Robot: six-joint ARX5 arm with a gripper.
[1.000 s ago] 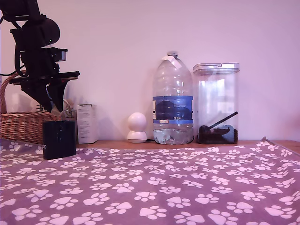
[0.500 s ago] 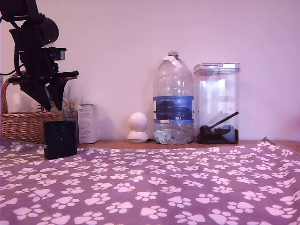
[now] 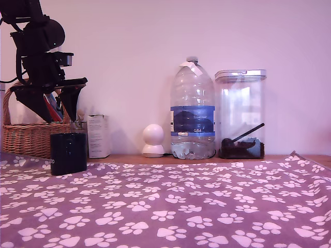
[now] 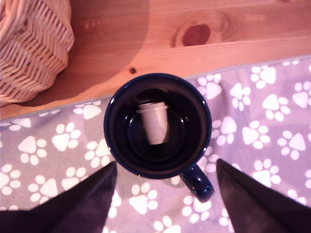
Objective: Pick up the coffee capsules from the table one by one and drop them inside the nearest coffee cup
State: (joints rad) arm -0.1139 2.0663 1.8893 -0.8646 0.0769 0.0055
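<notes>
Directly beneath my gripper [image 4: 165, 194] sits the coffee cup [image 4: 158, 124] on the table [image 4: 272, 121], its handle at about five o'clock in the wrist view. A pale coffee capsule [image 4: 154, 121] lies on its side inside, long axis running twelve to six. My jaws are spread wide and hold nothing. Beyond, at ten o'clock, stands the wicker basket [image 4: 29, 46]. I hang above the cup, pointing straight down.

capsule [image 4: 154, 122] in coffee cup [image 4: 156, 124], pincer [image 3: 51, 114] above, basket [image 3: 28, 135] behind
</notes>
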